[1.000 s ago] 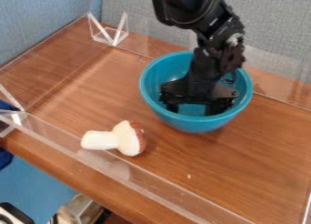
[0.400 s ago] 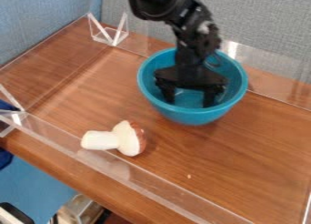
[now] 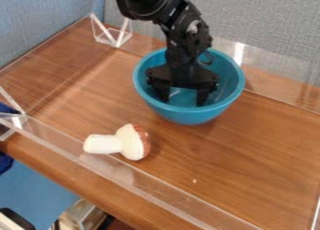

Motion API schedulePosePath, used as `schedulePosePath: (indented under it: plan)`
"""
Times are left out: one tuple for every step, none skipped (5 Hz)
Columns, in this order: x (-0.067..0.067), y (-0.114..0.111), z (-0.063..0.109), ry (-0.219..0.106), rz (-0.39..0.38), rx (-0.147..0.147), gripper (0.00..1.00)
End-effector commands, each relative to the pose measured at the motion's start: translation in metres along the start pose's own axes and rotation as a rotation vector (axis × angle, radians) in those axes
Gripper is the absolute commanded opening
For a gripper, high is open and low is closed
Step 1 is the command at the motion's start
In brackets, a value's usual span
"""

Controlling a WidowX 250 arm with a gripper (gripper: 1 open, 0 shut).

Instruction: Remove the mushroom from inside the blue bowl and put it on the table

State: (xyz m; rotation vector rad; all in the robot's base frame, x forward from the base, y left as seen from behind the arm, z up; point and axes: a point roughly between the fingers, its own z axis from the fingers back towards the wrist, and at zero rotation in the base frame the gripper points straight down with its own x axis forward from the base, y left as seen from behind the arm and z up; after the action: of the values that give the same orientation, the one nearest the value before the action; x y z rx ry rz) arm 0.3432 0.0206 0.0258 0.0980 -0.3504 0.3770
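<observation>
The mushroom (image 3: 122, 144) lies on its side on the tabletop (image 3: 250, 168), near the front wall and well apart from the blue bowl (image 3: 188, 87); placement appears complete. The hand (image 3: 179, 84) sits inside the bowl, fingers spread wide, holding nothing. No readable labels or writing are visible.

A blue-grey fabric wall (image 3: 56, 14) stands behind the workspace.
</observation>
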Motion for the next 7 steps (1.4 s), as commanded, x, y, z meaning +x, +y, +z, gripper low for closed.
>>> schedulePosePath:
  plan:
    - [0.003,0.014,-0.003,0.017,0.087,0.043,1.0]
    - [0.01,0.02,-0.002,0.017,0.162,0.069,1.0]
    - [0.013,0.024,-0.008,0.015,0.155,0.065,1.0]
    - [0.014,0.026,-0.013,0.014,0.143,0.06,1.0]
    - [0.02,0.026,-0.007,0.014,0.164,0.069,1.0]
    - [0.027,0.026,-0.002,0.013,0.185,0.077,1.0]
    - [0.033,0.025,0.004,0.012,0.204,0.085,1.0]
